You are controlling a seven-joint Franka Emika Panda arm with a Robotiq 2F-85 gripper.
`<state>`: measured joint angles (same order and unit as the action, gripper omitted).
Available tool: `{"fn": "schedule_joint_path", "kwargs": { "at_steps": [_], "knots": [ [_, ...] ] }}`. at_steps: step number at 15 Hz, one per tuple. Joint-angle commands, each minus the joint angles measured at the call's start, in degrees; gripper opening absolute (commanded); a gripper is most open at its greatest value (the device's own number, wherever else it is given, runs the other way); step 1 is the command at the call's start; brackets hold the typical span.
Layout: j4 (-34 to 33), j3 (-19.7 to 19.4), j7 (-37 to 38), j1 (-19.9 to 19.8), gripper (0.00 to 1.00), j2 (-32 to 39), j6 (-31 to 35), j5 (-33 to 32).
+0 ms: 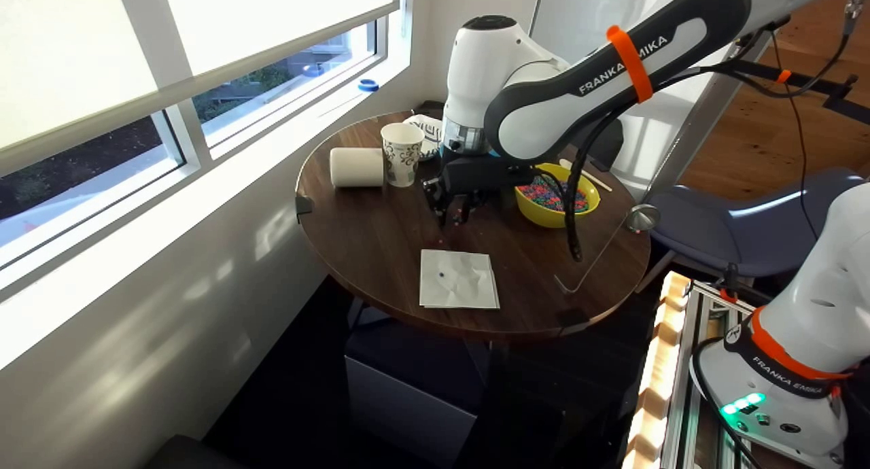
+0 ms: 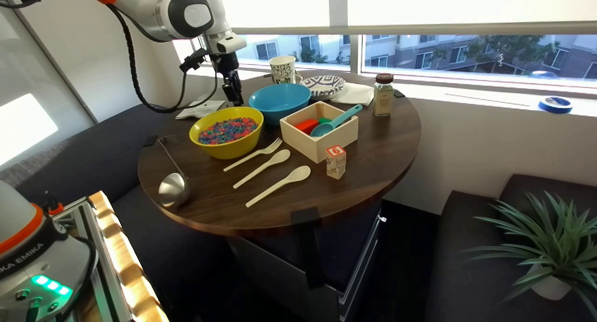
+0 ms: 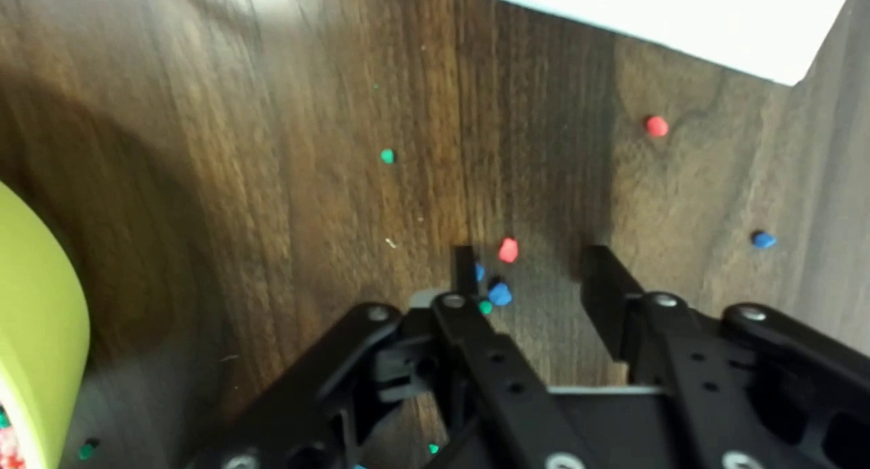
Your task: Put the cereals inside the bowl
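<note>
The cereals (image 2: 227, 130) are a heap of tiny multicoloured bits in a yellow bowl (image 2: 229, 150). The heap (image 1: 547, 194) and yellow bowl (image 1: 544, 215) show in both exterior views. Next to it stands an empty-looking blue bowl (image 2: 280, 102). In the wrist view the yellow bowl (image 3: 44, 313) is at the left edge. Loose bits lie on the table, among them a red bit (image 3: 508, 250) and a blue bit (image 3: 500, 293) between my fingers. My gripper (image 3: 530, 262) is open and points down at the table beside the yellow bowl; nothing is held. It also shows in both exterior views (image 1: 453, 217) (image 2: 238, 98).
White napkins (image 1: 457, 280) lie near the gripper. A patterned cup (image 2: 282, 70) stands behind the blue bowl. A wooden box (image 2: 303, 142) holds a turquoise scoop (image 2: 338, 121). A ladle (image 2: 173, 190), fork, spoons, a block stack (image 2: 336, 162) and a jar (image 2: 384, 95) are around.
</note>
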<state>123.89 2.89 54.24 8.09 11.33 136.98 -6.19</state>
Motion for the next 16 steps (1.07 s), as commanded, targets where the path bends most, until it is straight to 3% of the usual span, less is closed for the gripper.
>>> {"fn": "schedule_joint_path", "kwargs": {
  "at_steps": [1, 10, 14, 16],
  "knots": [
    [-1.55, -0.83, 3.41, 1.14, 0.46, 1.4, -2.63, -1.84],
    [-1.87, -0.74, 3.33, 1.07, 0.36, 1.99, -2.07, -1.5],
    [-1.81, -0.76, 3.47, 1.11, 0.04, 1.95, -1.8, -1.6],
    [-1.7, -0.72, 3.5, 1.16, 0.0, 1.82, -1.73, -1.6]
  ]
}}
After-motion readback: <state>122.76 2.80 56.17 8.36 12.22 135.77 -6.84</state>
